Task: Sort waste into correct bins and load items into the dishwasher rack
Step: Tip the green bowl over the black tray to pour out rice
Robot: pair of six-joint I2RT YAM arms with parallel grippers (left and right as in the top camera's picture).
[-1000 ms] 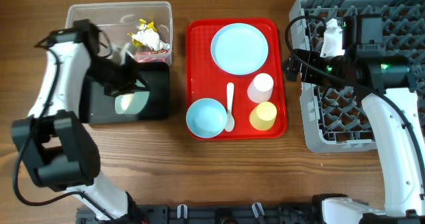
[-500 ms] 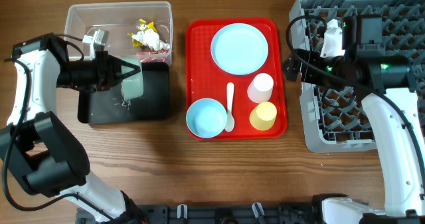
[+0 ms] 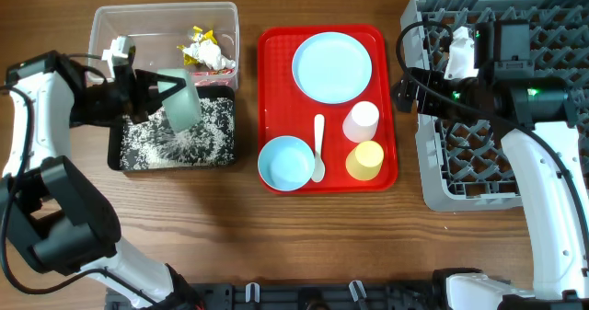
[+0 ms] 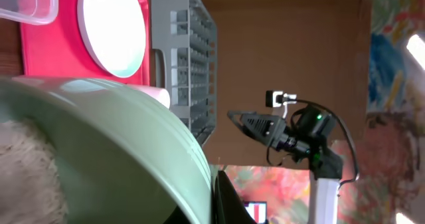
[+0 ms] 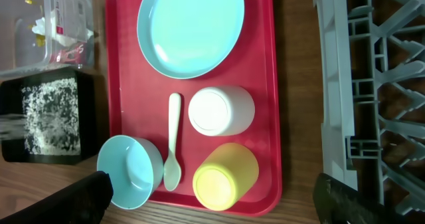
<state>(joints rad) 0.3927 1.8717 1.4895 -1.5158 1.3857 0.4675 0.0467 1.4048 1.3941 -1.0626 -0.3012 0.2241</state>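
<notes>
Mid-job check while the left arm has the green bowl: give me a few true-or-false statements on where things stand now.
1. The left gripper holds the pale green bowl tilted over the black tray. True.
2. The black tray holds no rice. False: white rice grains are scattered across it.
3. The white spoon is in the left gripper. False: it lies on the red tray.
4. The wrappers sit in the clear tub. True.

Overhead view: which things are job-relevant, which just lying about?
Job: pale green bowl, white rice grains, shallow black tray, clear plastic tub, crinkly wrappers, round blue plate, blue bowl, white cup, yellow cup, white spoon, grey pegged rack.
Lying about: flat red tray, wooden table.
</notes>
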